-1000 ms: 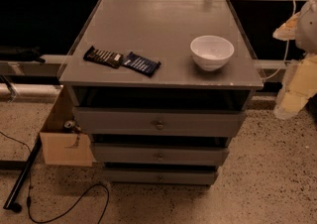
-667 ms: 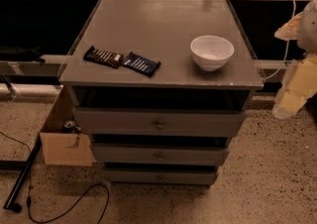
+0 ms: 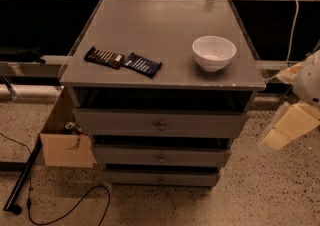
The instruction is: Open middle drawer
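A grey cabinet (image 3: 165,35) has three drawers stacked in its front. The middle drawer (image 3: 130,156) has a medium-height flat front and a small round knob (image 3: 161,158), and it sits closed, or nearly so. The taller top drawer (image 3: 115,122) is above it and the slim bottom drawer (image 3: 135,177) is below. My gripper (image 3: 285,130), cream-coloured, hangs at the right edge of the camera view. It is right of the cabinet, at about the height of the top two drawers, and touches nothing.
A white bowl (image 3: 214,52) and two dark snack bars (image 3: 122,61) lie on the cabinet top. An open cardboard box (image 3: 62,145) with a can stands on the floor to the left. A black cable (image 3: 65,210) and a pole (image 3: 22,180) lie on the speckled floor.
My gripper and arm have moved down and a little left along the cabinet's right side. The drawers and the things on top have not moved.
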Robot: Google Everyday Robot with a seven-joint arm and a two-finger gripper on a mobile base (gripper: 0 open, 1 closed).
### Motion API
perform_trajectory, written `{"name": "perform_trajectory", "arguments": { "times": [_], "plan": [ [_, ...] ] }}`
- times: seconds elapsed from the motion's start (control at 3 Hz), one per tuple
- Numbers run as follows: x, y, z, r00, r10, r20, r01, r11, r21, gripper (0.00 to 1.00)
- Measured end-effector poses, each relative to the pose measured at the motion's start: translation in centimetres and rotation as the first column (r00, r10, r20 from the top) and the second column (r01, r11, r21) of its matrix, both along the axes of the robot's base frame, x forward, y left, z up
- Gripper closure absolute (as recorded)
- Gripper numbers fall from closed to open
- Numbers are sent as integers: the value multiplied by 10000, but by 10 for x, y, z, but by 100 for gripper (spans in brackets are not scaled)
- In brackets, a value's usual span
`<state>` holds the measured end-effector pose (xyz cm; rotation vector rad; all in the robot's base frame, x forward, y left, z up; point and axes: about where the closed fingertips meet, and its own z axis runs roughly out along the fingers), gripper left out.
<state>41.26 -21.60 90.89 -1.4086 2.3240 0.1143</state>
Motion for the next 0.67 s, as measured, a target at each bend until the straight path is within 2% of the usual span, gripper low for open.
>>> {"name": "perform_trajectory", "arguments": {
  "times": [0.33, 0.67],
  "plan": [
    [-17, 18, -70, 9964, -88, -839, 88, 10000, -4, 0],
    [-17, 18, -70, 9964, -87, -841, 87, 10000, -5, 0]
  ]
}}
